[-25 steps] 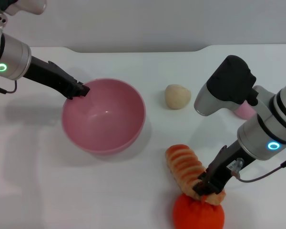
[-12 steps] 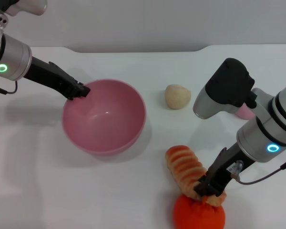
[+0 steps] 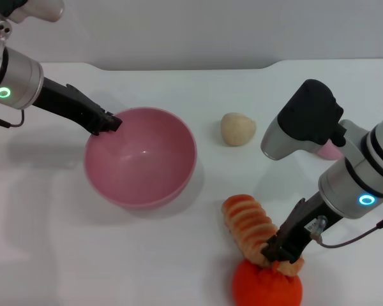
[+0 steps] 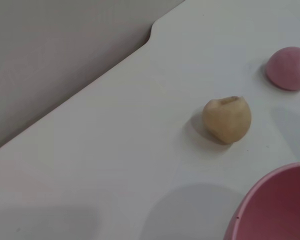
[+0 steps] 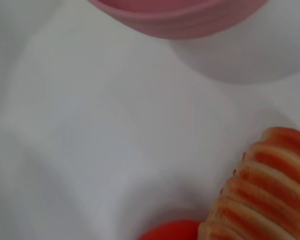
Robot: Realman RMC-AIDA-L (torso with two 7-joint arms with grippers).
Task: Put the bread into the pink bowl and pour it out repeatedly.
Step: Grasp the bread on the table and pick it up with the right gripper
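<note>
Jaws, right gripper (image 3: 279, 250): closed on the near end of the bread (image 3: 247, 222), down at table level. Own fingers don't show in the right wrist view.
Jaws, left gripper (image 3: 108, 122): pinched on the far-left rim of the pink bowl (image 3: 140, 157); grip looks shut, though the fingertip detail is small.
Bread position: lying flat on the table (image 3: 64, 255), right of the bowl and apart from it, near end touching the orange fruit (image 3: 267, 285). Not in the bowl.
Bowl: upright, nothing inside, steadied by the left arm.
Bread handling (judgement): looks light and soft, a foam-like toy loaf. Ridges should give the pads something to bite on, so slip risk is low. Squeezes rather than cracks.
Grip point: an end grip leaves most of the loaf cantilevered, so expect droop or swing on lift. Closer to mid-length, across the ridges, would carry it more level.
Bowl handling (judgement): smooth glossy plastic, stiff, light. A rim pinch can slide when tipped for the pour, so keep the tilt slow.
Watch: the fruit sits right against the gripped end and may roll when the bread lifts.
Others: beige ball (image 3: 237, 129) and small pink ball (image 4: 288, 68) farther back, off the bread-to-bowl path.
</note>
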